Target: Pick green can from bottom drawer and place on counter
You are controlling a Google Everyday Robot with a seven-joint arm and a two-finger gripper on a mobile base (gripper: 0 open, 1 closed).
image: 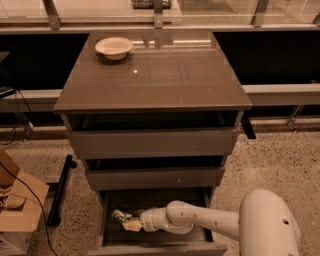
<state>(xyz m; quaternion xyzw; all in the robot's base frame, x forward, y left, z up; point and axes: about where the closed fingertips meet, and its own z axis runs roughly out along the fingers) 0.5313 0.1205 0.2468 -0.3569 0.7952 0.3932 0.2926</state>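
Terrazzo floor (280, 160), speckled and pale, surrounds a three-drawer cabinet. Its counter (165, 80) is a glossy grey-brown slab that mirrors the light and carries only a cream bowl (114, 47) at the back left corner. Behind runs a pale ledge (100, 10) with metal posts; a cardboard box (22, 215) sits at the left. The bottom drawer (150, 248) is pulled out, and the white arm (200, 220) reaches into it from the right. The gripper (131, 225) lies low at the drawer's left side, right against the green can (120, 216) on the floor there; it is closed.
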